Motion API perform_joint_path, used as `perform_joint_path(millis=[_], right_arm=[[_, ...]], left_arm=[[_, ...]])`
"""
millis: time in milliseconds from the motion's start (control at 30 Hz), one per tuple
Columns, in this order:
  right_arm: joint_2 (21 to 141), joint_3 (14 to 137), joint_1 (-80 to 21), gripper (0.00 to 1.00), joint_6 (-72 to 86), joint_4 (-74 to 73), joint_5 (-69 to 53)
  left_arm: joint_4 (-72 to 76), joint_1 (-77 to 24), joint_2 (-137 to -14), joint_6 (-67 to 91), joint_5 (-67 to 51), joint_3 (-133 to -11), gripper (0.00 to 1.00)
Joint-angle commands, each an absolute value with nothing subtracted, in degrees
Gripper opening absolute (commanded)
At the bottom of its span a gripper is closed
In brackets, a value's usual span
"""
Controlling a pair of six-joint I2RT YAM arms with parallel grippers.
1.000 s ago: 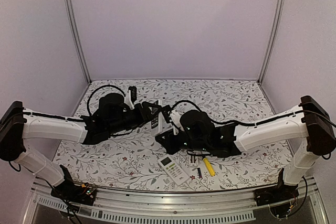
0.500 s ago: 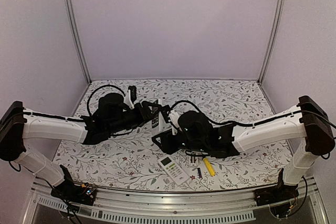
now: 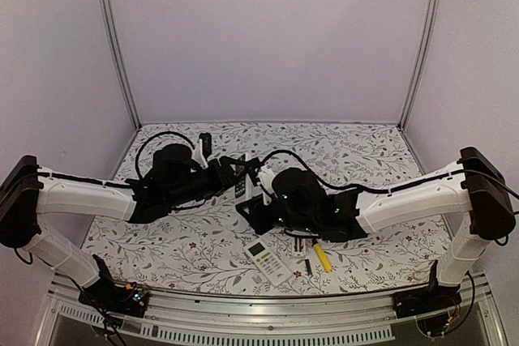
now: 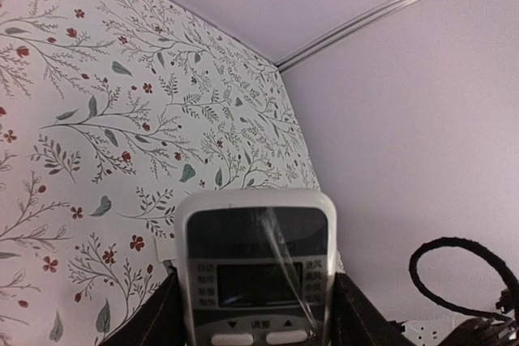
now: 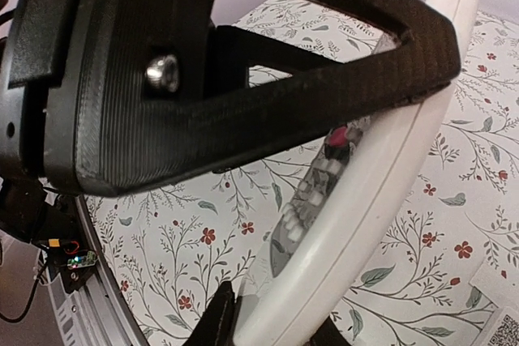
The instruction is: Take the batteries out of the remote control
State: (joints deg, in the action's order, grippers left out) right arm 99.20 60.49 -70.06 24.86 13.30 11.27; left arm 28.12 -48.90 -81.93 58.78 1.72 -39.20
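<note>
Remotes number two. The held remote (image 4: 255, 257) is clamped across its width by the left gripper (image 4: 255, 318), its lower half cut off and its button print too small to read. The second remote (image 3: 268, 261) lies at the near edge. The right gripper (image 5: 272, 326) straddles the held remote's rim, but I cannot tell whether it pinches. The batteries (image 3: 308, 266) are dark slivers beside the yellow tool (image 3: 323, 258), too small to count.

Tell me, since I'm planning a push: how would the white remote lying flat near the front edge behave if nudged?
The white remote lies flat and looks boxy, so it would probably slide rather than roll or tip. Its plastic body seems rigid, likely lifting as one piece. The floral surface might add some drag.
</note>
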Motion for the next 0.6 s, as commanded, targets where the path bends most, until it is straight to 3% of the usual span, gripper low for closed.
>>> perform_joint_path(millis=[0,567], right_arm=[[99.86,60.47,-70.42,0.2,23.41,15.04,9.42],[98.64,57.47,-70.58,0.16,25.54,15.95,8.3]], left_arm=[[29.48,-47.7,-82.79,58.71,1.32,-39.2,0.3],[29.04,-46.33,-82.18,58.54,1.32,-38.59,0.3]])
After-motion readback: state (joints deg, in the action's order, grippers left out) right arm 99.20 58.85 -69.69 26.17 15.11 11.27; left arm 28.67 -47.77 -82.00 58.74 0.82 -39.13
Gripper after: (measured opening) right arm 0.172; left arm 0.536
